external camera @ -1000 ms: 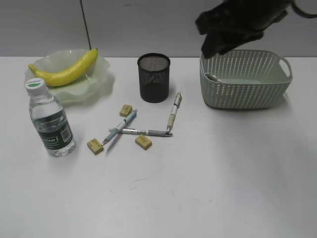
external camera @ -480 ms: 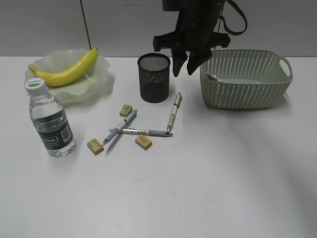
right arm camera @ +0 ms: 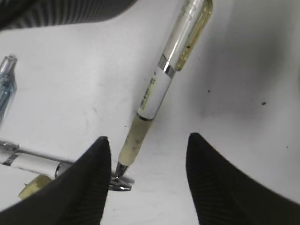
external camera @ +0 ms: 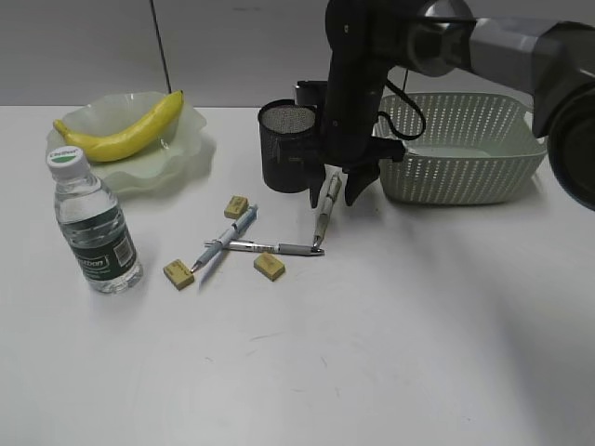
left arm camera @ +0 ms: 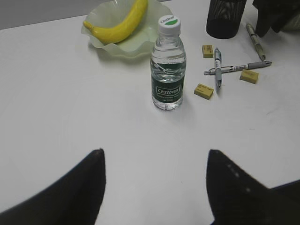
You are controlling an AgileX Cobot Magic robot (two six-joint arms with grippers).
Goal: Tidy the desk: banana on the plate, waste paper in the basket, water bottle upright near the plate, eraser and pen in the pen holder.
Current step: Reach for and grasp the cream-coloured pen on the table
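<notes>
The right gripper (right arm camera: pixel 147 154) was held spread and empty over the cream pen (right arm camera: pixel 164 89) — lying on the table (external camera: pixel 418 325) beside the pen holder (external camera: pixel 288 146). Its long axis ran between the fingers (right arm camera: pixel 91 187), not across them — the idle left gripper (left arm camera: pixel 154 183), open and empty, was well apart.

Pen holder (right arm camera: pixel 65 11) cut off at upper left of right wrist view, only its base visible. Blue pen (right arm camera: pixel 5 89) clipped by left edge. Basket (external camera: pixel 462 149) partly hidden behind right arm. Basket contents indiscernible.
</notes>
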